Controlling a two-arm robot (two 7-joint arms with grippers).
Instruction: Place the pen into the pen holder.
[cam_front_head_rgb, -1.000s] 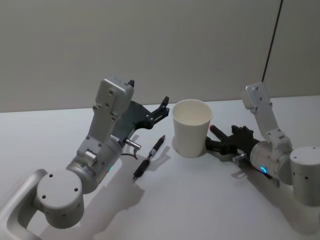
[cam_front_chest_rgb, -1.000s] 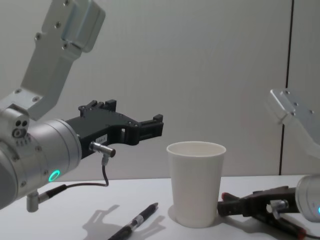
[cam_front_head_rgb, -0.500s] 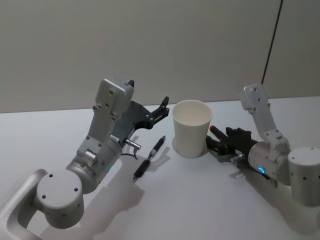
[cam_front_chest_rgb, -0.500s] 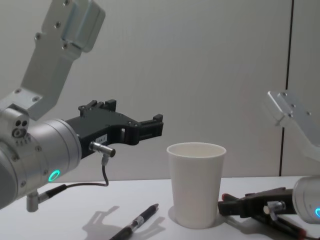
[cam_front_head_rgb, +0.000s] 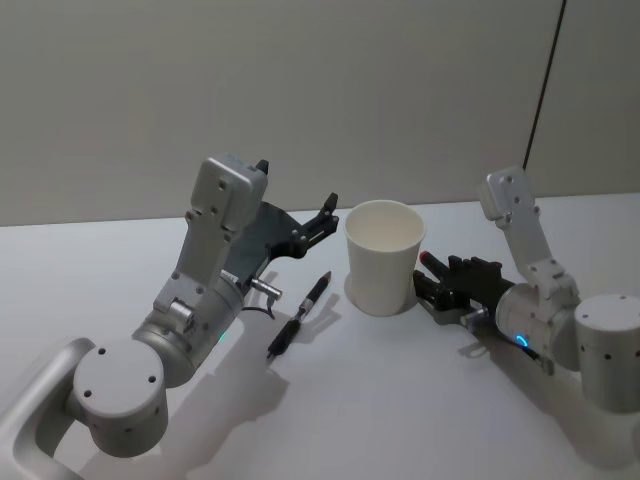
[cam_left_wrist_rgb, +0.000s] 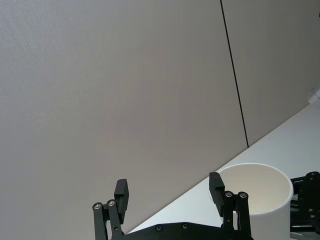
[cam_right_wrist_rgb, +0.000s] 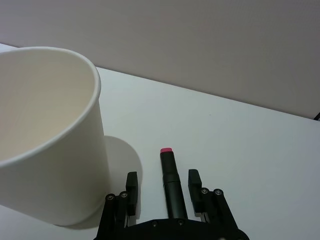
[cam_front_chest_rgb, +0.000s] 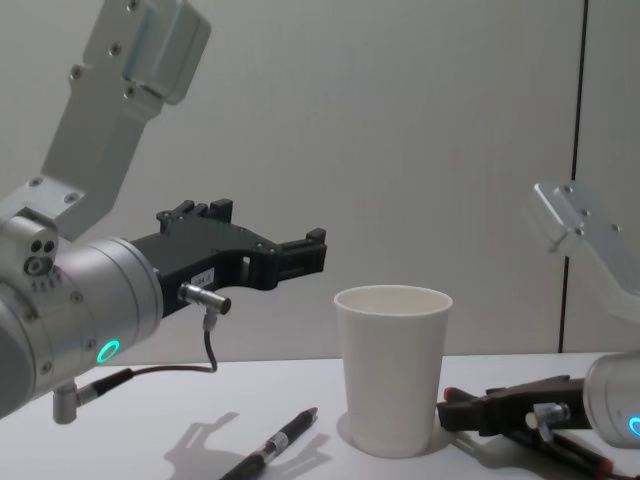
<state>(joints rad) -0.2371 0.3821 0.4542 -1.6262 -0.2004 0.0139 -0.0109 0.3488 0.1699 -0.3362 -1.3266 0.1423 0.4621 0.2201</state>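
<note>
The black, red-tipped pen lies flat on the white table, just right of the white paper cup. Its red end points away from the robot. The right gripper's jaws are spread to either side of it. Another slim black pen lies left of the cup, slanting toward it. The left gripper hovers above, jaws spread.

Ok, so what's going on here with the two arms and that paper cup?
The right gripper sits low on the table beside the white paper cup, its open fingers straddling a red-tipped pen that lies on the surface, not yet gripped. The left gripper hovers open and empty on the cup's other side, above a black pen lying untouched. The cup stands upright with no pen sticking out.
</note>
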